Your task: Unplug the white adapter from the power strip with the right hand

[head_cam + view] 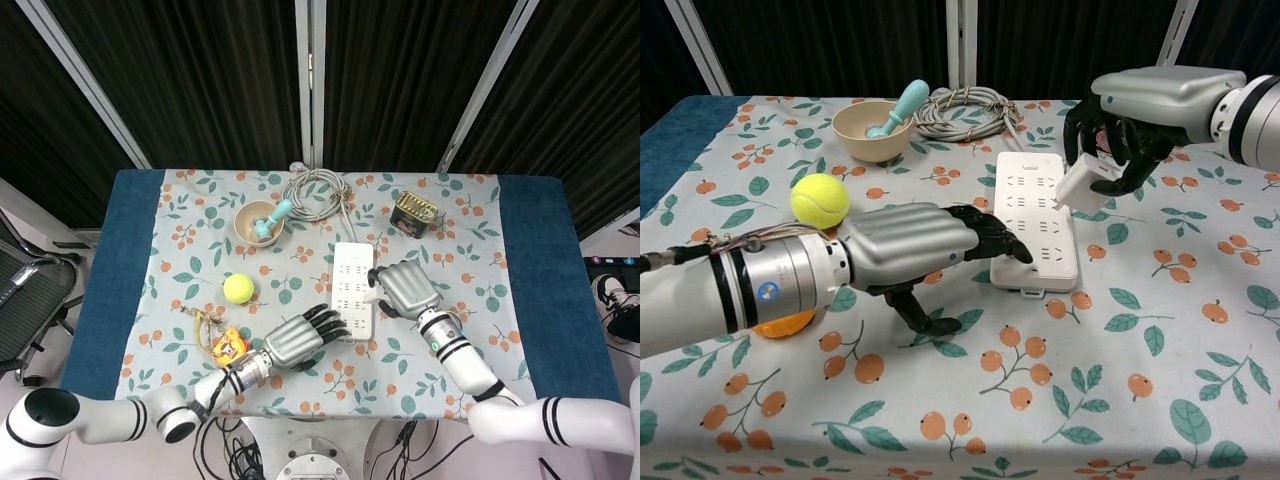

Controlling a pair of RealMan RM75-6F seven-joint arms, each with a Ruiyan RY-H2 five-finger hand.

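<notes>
The white power strip (352, 289) (1034, 217) lies lengthwise at the table's centre. My right hand (405, 289) (1138, 128) holds the white adapter (1086, 184) (378, 287) lifted off the strip, up and to its right. The adapter hangs clear of the sockets. My left hand (296, 340) (910, 249) rests its dark fingertips (1002, 241) on the strip's near left corner, pressing it down; nothing is in its grasp.
A yellow tennis ball (238, 288) (820, 199) sits left of the strip. Behind are a bowl with a teal pestle (260, 220) (876, 127), a coiled grey cable (315, 193) (961, 110) and a tin can (414, 213). An orange toy (228, 346) lies by my left wrist.
</notes>
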